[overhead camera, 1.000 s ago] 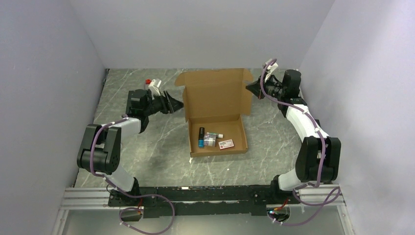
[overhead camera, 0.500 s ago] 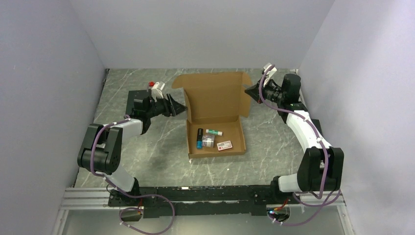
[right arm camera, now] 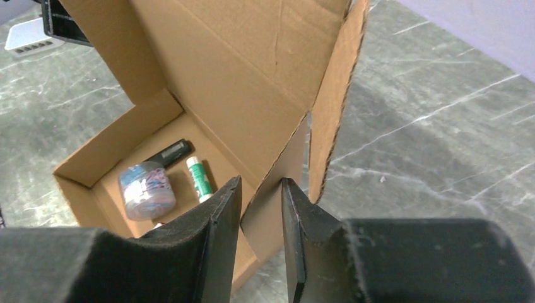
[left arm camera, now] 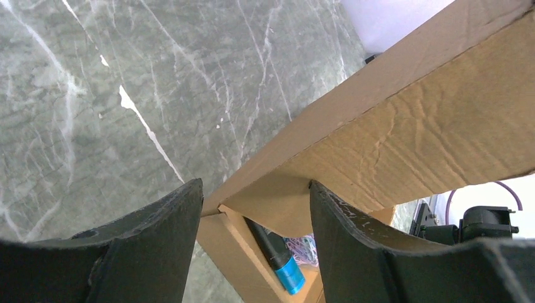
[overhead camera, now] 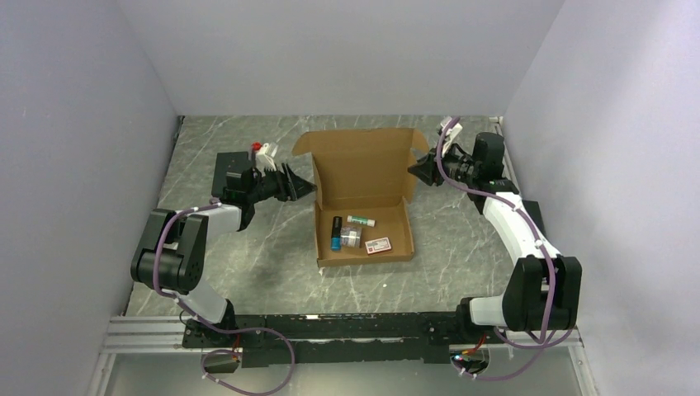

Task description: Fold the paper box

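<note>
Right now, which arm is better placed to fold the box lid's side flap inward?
Probably right: the right gripper has the box's right lid flap edge between its fingers. The left gripper, open wide, points lower, at the hinge corner.

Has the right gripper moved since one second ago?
Yes. The right gripper has come away from the back wall, toward the base rail, beside the paper box.

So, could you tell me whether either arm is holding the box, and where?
Nothing looks gripped: the left fingers and right fingers stand apart around the paper box's lid sides.
</note>
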`<state>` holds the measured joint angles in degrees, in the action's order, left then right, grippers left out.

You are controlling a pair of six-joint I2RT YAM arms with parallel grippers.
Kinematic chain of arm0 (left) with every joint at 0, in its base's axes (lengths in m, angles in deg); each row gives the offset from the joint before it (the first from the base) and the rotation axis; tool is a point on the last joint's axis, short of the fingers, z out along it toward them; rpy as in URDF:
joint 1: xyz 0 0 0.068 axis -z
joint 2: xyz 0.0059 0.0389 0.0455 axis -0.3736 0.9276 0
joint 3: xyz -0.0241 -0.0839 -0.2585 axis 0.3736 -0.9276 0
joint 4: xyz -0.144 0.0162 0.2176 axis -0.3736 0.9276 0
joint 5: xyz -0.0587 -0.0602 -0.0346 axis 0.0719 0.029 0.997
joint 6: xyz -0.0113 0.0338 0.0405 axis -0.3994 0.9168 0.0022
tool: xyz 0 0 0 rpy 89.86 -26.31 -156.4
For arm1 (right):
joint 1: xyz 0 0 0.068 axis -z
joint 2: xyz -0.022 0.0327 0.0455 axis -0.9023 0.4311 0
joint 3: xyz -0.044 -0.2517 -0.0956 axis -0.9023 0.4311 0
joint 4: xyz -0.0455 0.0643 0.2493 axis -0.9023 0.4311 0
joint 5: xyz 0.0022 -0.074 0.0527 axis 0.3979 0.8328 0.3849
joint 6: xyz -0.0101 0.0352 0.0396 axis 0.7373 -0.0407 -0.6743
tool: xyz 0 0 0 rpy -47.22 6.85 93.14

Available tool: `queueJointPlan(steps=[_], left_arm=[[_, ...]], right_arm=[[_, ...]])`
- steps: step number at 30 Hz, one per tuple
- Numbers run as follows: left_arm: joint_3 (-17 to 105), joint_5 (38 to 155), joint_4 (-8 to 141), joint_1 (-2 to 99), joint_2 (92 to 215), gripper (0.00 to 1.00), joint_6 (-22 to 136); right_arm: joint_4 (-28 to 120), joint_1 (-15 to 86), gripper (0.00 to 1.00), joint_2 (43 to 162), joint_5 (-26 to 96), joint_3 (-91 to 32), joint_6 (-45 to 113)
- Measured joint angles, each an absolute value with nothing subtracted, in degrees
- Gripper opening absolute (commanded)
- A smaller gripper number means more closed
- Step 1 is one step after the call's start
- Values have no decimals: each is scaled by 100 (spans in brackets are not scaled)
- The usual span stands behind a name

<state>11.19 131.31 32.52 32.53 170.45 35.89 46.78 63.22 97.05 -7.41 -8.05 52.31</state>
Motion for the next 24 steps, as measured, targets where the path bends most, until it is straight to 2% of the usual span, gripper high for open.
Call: queueJointPlan(steps=[14, 24], left_arm=[[1038, 13325, 2885, 3253, 17047, 68, 3600], [935, 13369, 2737, 3253, 17047, 69, 3600]], right_arm=[[4817, 6274, 31, 9624, -746, -637, 4927], [4811, 5944, 18, 9506, -49, -552, 4647]])
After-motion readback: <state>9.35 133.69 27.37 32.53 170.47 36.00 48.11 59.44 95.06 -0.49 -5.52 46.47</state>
